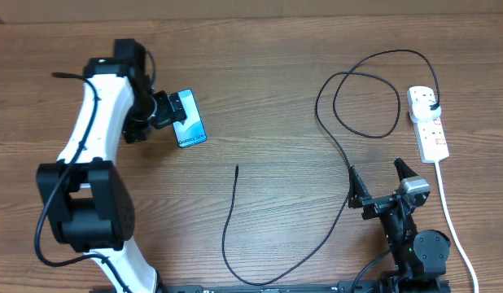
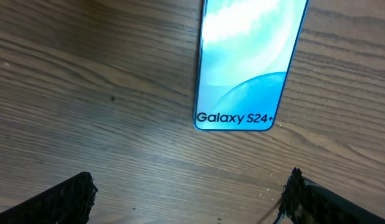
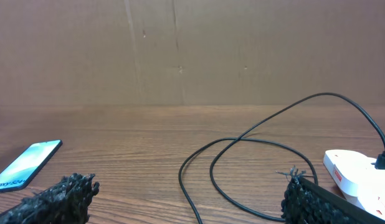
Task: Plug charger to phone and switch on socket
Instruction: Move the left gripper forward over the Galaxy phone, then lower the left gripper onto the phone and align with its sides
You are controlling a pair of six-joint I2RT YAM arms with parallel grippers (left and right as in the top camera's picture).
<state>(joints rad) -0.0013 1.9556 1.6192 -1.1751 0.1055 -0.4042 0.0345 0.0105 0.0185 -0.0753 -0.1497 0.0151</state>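
Note:
The phone [image 1: 190,122] lies face up on the wooden table, its light-blue screen reading "Galaxy S24+" [image 2: 245,62]. My left gripper [image 1: 164,110] is open and empty, just at the phone's upper-left end; in the left wrist view its fingertips [image 2: 189,193] stand short of the phone. The black charger cable [image 1: 341,155] loops from its plug [image 1: 431,106] in the white socket strip [image 1: 430,134] down to a free connector tip [image 1: 237,168]. My right gripper [image 1: 378,183] is open and empty beside the cable [image 3: 242,142]; in the right wrist view its fingertips [image 3: 186,193] straddle the cable.
The strip's white cord [image 1: 451,220] runs down the right edge, past my right arm's base. A brown cardboard wall [image 3: 192,50] stands behind the table. The right wrist view also shows the phone [image 3: 24,165] and the strip [image 3: 357,174].

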